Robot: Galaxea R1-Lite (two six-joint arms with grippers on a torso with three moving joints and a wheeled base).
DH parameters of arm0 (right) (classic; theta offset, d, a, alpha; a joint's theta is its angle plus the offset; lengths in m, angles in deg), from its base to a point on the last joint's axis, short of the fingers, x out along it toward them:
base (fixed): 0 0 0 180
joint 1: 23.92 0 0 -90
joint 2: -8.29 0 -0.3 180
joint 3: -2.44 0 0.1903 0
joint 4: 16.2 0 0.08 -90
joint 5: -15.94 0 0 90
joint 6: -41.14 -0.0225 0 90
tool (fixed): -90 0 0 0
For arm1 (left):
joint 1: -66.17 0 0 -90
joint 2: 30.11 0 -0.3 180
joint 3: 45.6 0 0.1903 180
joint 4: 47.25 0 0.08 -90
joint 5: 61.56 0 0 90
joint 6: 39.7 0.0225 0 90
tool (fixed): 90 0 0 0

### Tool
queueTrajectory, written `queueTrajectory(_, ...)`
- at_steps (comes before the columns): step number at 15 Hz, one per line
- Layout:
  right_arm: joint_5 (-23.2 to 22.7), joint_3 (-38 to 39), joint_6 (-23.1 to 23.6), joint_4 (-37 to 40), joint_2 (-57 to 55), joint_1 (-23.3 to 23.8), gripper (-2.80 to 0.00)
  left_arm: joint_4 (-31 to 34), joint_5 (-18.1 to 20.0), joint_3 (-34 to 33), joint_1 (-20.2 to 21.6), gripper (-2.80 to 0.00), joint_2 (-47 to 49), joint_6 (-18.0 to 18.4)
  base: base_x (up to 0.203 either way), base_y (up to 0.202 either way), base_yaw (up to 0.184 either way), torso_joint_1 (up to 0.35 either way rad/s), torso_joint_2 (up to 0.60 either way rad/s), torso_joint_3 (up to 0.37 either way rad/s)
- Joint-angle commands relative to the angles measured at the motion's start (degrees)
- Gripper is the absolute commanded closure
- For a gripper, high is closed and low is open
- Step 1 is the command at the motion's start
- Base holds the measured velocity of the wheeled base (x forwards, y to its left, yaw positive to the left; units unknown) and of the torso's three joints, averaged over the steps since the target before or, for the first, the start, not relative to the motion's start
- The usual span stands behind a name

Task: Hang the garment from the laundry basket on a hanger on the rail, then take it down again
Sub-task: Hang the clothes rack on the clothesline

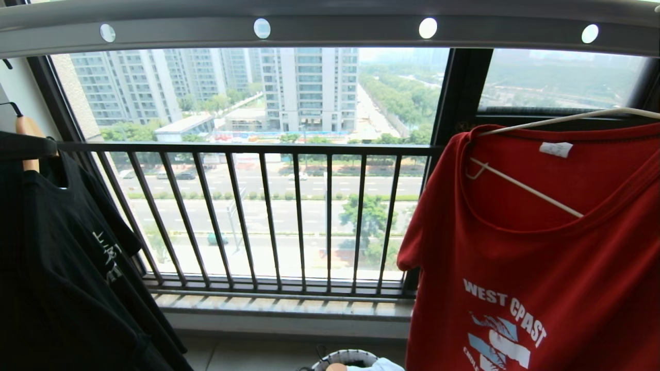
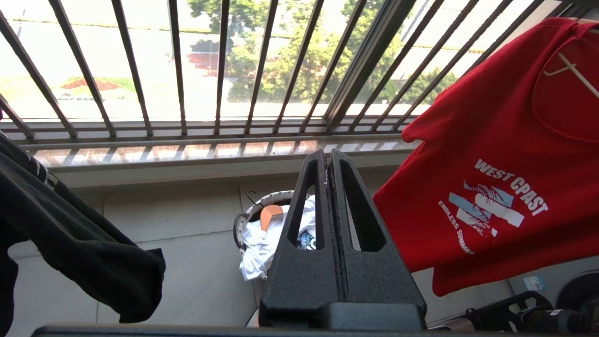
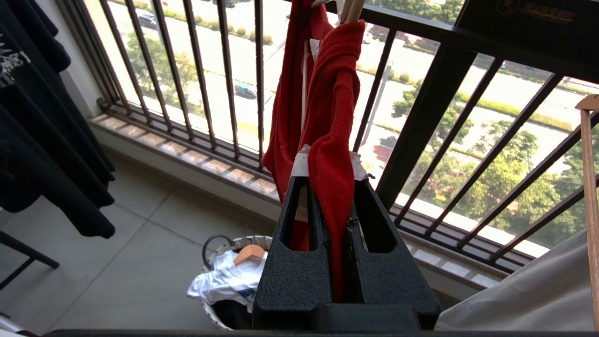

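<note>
The red garment [image 1: 536,242] hangs on the thin white hanger [image 1: 526,189], whose wire shows through the neck opening; the chest print faces the camera. The garment sits below the grey rail [image 1: 330,28] and toward its right end in the head view, just beside the dark window post. Whether the hanger's hook is on the rail cannot be told, since the hook lies outside every view.

The right gripper [image 3: 333,182] has its fingers [image 3: 306,224] closed on a bunched fold of the red cloth, gripped near the garment's edge so the fabric can be steered while the hanger carries the weight. The cloth runs upward from the fingers in a twisted rope.

The left gripper [image 2: 328,161] hangs apart from the garment, its fingers pressed together and holding nothing; it appears parked, leaving the right arm to work alone.

The laundry basket [image 1: 344,357] stands on the floor below the rail, near the balcony railing [image 1: 268,216], and holds white cloth and a wooden hanger. A black T-shirt [image 1: 67,257] hangs below the rail's left end.
</note>
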Motion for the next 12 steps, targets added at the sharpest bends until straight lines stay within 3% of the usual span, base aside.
queueTrajectory(1,0.14,0.15,0.02,0.13,0.21,-0.03,0.0,0.2,-0.02,0.11,0.07,0.0,-0.68,-0.12,0.0,0.0,0.0,0.0,0.0,0.0)
queueTrajectory(7,0.02,0.15,0.0,0.05,-0.63,-0.12,0.0,-2.14,0.07,-0.09,0.07,0.0,-1.0,-1.17,0.0,0.0,0.0,0.0,0.0,0.0)
queueTrajectory(12,-3.11,1.37,-0.01,-3.64,-3.87,-0.3,0.0,-2.23,0.07,-0.09,0.07,0.0,-1.0,-1.17,0.0,0.0,0.0,0.0,0.0,0.0)
